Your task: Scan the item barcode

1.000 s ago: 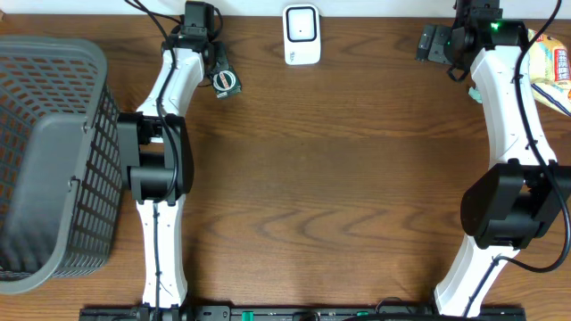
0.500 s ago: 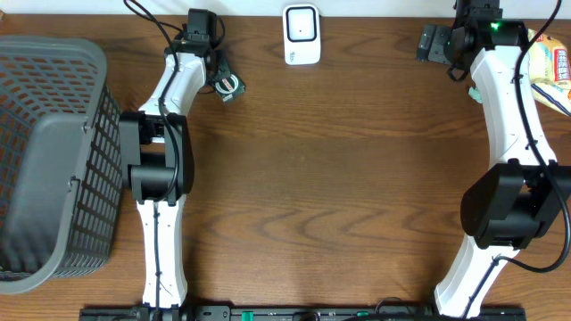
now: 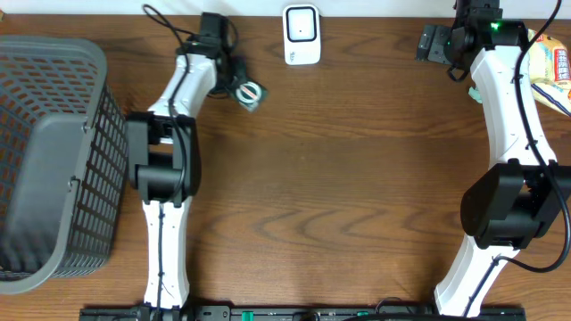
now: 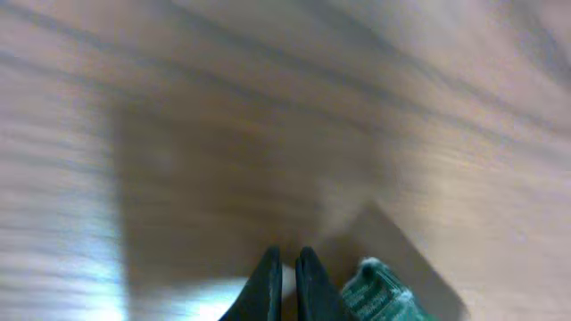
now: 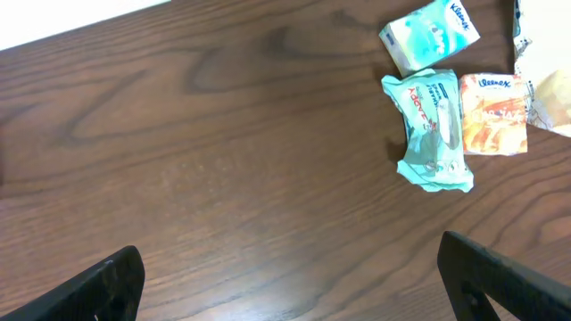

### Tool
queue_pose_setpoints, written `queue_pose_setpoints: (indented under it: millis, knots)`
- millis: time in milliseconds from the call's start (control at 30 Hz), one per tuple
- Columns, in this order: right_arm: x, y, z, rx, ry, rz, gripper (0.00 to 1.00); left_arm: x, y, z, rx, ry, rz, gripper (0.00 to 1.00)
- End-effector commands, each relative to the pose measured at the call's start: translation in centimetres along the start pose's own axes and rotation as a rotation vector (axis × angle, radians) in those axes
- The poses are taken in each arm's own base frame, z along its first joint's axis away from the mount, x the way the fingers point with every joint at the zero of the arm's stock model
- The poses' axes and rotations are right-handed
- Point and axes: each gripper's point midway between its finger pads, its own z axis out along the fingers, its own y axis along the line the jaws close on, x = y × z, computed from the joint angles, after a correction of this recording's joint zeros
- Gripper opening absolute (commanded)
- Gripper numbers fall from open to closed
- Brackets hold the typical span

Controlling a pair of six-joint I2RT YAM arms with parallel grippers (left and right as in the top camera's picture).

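Note:
The item, a small green and white packet, hangs at the tip of my left gripper, left of the white barcode scanner at the table's back edge. In the left wrist view the left gripper is shut with a white sliver between its fingers. The green packet juts out to the right of them, and the view is blurred. My right gripper hovers at the back right, wide open with nothing in it.
A grey mesh basket stands at the left edge. Snack packets lie at the far right. In the right wrist view, two teal tissue packs and an orange one lie on the wood.
The left gripper has swung to the right with the item, closer to the scanner. The right arm has not moved.

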Motion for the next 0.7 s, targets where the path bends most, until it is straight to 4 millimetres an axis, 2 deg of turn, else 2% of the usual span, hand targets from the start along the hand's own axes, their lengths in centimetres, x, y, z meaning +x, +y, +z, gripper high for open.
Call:
queue_pose_setpoints:
  millis: [0, 67, 167, 233, 300, 400, 500, 567, 667]
  knots:
    - [-0.1, -0.4, -0.1, 0.01, -0.002, 0.012, 0.99, 5.9, -8.6, -0.9, 0.206, 0.183, 0.016, 0.07]
    - [-0.1, -0.4, -0.1, 0.011, -0.002, 0.012, 0.99, 9.7, -13.7, -2.1, 0.338, 0.304, 0.03, 0.07]
    - [-0.1, -0.4, -0.1, 0.011, -0.002, 0.012, 0.99, 14.3, -19.7, -4.3, 0.456, 0.409, 0.093, 0.07]
    - [-0.1, -0.4, -0.1, 0.01, -0.002, 0.012, 0.99, 15.6, -21.9, -5.6, 0.466, 0.397, 0.151, 0.07]
    - [-0.1, -0.3, -0.1, 0.01, -0.002, 0.01, 0.99, 15.2, -22.9, -7.3, 0.427, 0.327, 0.196, 0.07]
    - [-0.1, -0.3, -0.1, 0.01, -0.002, 0.01, 0.99, 12.2, -20.7, -10.0, 0.287, 0.184, 0.207, 0.07]
    - [-0.1, -0.3, -0.1, 0.01, -0.002, 0.01, 0.99, 7.7, -14.6, -14.2, 0.029, 0.008, 0.164, 0.09]
    - [-0.1, -0.3, -0.1, 0.01, -0.002, 0.011, 0.99, 6.1, -10.9, -16.9, -0.092, -0.05, 0.13, 0.26]
    - [-0.1, -0.3, -0.1, 0.01, -0.002, 0.011, 0.99, 5.6, -6.5, -20.5, -0.191, -0.053, 0.073, 0.33]
